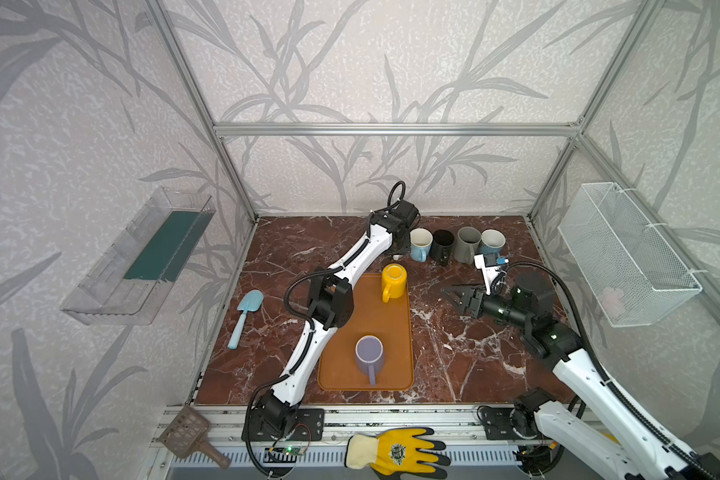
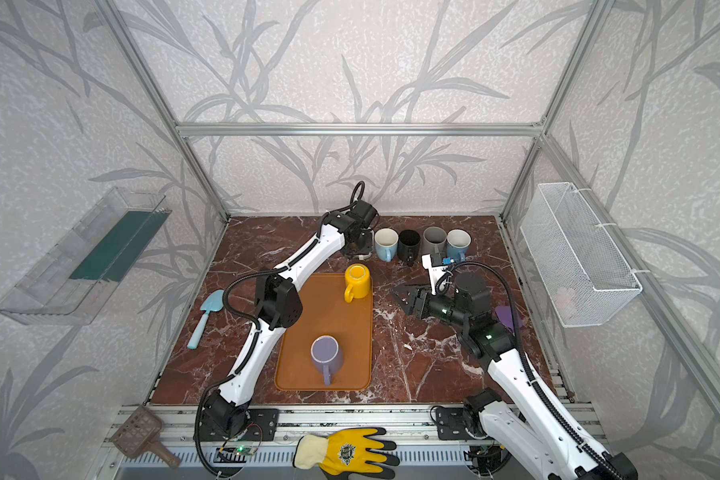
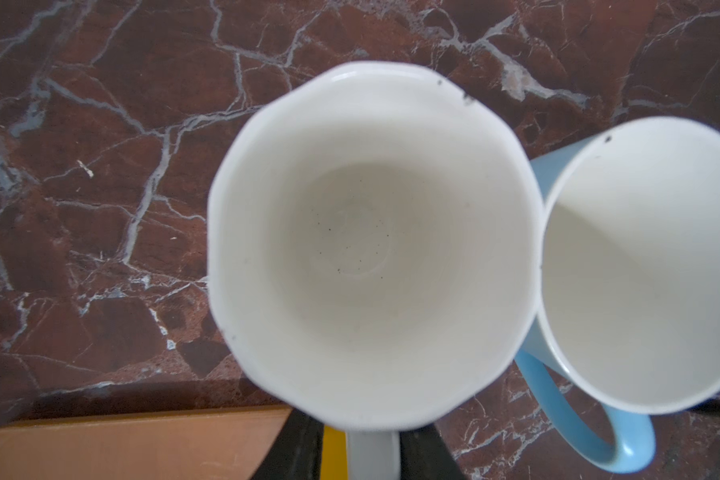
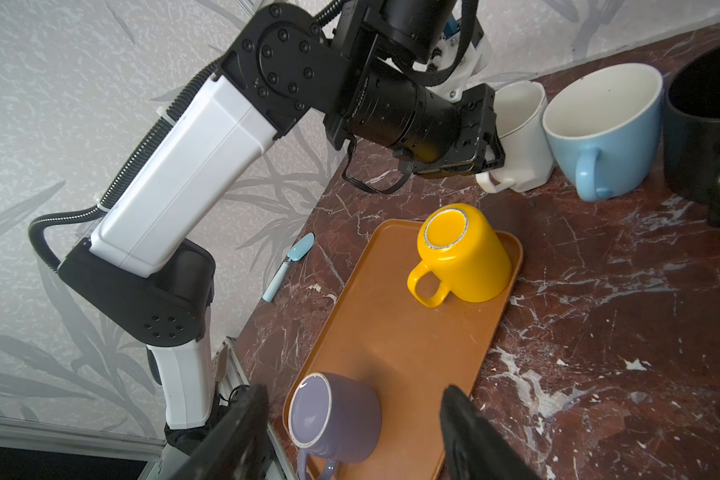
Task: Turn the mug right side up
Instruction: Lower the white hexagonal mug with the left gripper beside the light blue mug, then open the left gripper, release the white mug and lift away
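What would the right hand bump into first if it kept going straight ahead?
Most likely the yellow mug on the orange tray: the open right hand points toward it. Depth is unclear; it might touch the tray first.

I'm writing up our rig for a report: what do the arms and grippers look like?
The left arm and right arm have boxy white links, black joints and ribbed black cable conduit alongside. The right gripper has black, angular fingers.
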You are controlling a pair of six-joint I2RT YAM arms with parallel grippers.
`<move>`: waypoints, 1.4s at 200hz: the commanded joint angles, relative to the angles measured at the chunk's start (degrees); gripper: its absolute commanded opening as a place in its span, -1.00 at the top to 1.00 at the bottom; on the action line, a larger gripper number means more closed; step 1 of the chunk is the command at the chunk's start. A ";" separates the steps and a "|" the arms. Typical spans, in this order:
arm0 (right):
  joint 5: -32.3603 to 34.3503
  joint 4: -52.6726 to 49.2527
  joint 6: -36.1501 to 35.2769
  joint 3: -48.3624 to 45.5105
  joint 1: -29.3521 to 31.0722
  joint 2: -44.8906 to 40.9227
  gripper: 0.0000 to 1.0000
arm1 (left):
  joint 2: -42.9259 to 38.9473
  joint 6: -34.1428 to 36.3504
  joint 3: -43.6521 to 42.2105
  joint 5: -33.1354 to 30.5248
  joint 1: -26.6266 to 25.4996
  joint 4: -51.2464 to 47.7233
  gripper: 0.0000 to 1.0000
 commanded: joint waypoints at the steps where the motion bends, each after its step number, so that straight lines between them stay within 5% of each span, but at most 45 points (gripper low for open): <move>1: -0.67 0.28 0.18 -0.23 -0.31 -0.42 -0.32 | -1.44 0.34 -0.45 -1.21 0.11 -0.69 0.26; 120: -0.37 -0.46 -0.04 -0.18 -0.33 0.23 -0.35 | -6.36 1.24 -4.15 -0.85 0.06 -0.58 0.10; 198: 1.64 -0.71 -0.96 -0.88 0.47 5.46 -0.54 | -22.58 1.71 -22.76 -1.43 0.14 9.68 0.10; 259: 16.90 -3.94 -2.89 1.27 10.17 13.24 -0.56 | -35.81 3.94 -40.94 -0.21 0.88 15.13 0.10; 280: 28.07 -7.22 -1.45 3.57 15.78 16.75 -0.57 | -41.25 4.74 -51.36 -0.48 1.04 19.03 0.10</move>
